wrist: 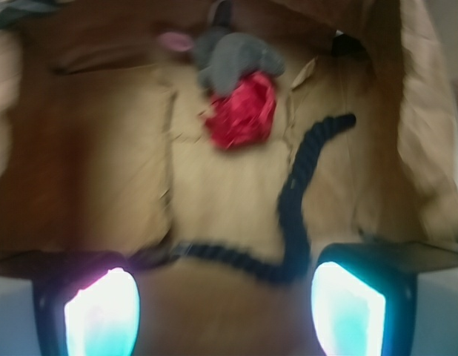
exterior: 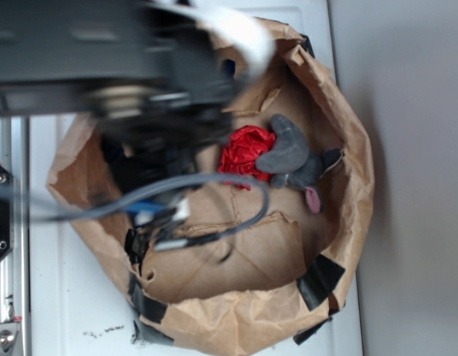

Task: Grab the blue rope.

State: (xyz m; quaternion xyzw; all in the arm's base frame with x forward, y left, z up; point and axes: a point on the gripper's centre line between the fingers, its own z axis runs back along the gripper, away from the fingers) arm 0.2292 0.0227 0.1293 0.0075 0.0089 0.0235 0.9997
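The blue rope [wrist: 294, 200] is dark navy and twisted. In the wrist view it lies on the brown paper floor, running down from the upper right, bending and then trailing left just ahead of my fingertips. My gripper [wrist: 225, 308] is open above the paper, its two glowing pads [wrist: 103, 311] wide apart, with nothing between them. The rope's bend lies close to the right pad [wrist: 347, 304], without touching it. In the exterior view my blurred arm [exterior: 140, 96] hangs over the left of the paper bag [exterior: 347, 222] and hides the rope.
A grey plush mouse [exterior: 292, 152] lies against a red crumpled ball [exterior: 246, 150] at the bag's far side; the mouse [wrist: 233, 55] and the ball [wrist: 244, 111] also show in the wrist view. The bag's raised paper walls ring the floor. A grey cable [exterior: 214, 182] loops from the arm.
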